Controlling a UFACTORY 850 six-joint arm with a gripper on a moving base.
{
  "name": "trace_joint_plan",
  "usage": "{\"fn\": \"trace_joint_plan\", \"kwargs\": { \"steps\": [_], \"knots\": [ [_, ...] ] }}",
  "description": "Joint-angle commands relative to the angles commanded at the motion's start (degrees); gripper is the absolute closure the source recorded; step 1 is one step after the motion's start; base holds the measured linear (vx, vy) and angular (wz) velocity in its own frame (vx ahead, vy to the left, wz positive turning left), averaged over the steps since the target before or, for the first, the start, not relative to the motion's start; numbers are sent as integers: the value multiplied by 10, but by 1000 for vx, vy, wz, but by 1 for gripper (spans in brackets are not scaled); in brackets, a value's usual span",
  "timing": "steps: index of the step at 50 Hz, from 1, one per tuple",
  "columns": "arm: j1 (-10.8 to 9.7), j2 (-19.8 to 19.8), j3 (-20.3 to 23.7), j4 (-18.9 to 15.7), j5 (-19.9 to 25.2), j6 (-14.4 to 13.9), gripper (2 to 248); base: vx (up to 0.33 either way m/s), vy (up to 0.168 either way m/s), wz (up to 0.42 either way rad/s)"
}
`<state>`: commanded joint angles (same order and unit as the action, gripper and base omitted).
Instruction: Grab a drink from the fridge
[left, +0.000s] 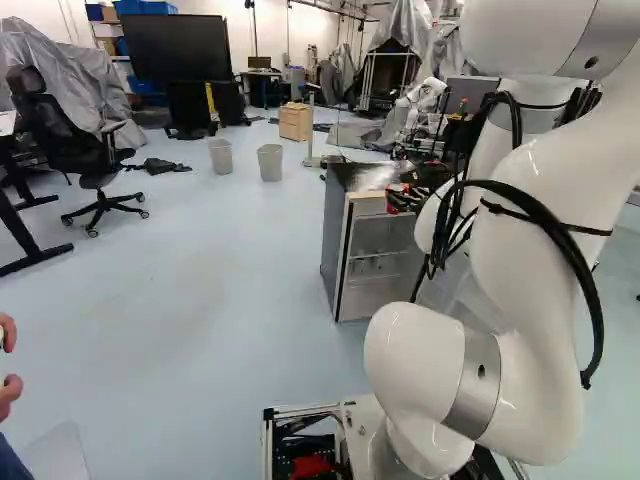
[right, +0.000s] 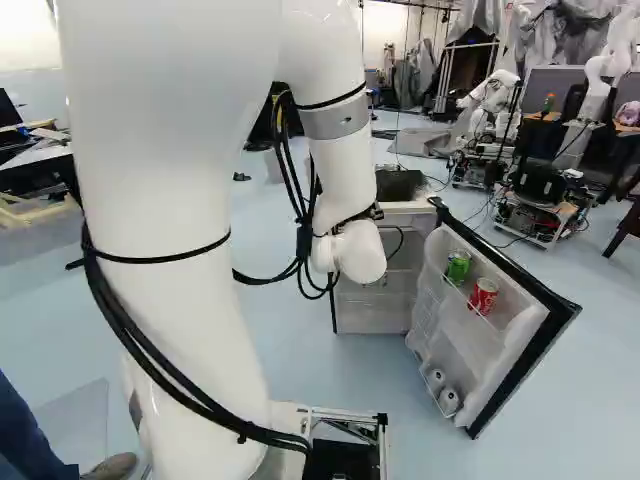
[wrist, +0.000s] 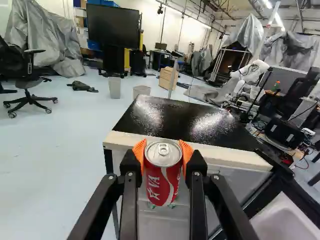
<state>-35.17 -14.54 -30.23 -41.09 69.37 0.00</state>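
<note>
Fridge top glossy; can lid shiny metal; arm smooth.

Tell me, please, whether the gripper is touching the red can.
Touching. The wrist view shows it: the orange pads of the gripper meet the red can from two opposite sides, near its top.

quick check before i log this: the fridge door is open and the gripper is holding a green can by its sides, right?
Not quite: the can in the gripper is red, as the wrist view shows. The rest holds: it is gripped by its sides, and the fridge door is open.
</note>
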Motion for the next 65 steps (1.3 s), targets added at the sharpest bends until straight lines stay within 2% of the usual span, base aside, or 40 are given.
{"fn": "trace_joint_plan", "kwargs": {
  "steps": [32, 65],
  "knots": [
    [16, 27, -20, 59, -15, 0, 154, 0, 0, 0],
    [41, 7, -45, 125, -30, 0, 154, 0, 0, 0]
  ]
}}
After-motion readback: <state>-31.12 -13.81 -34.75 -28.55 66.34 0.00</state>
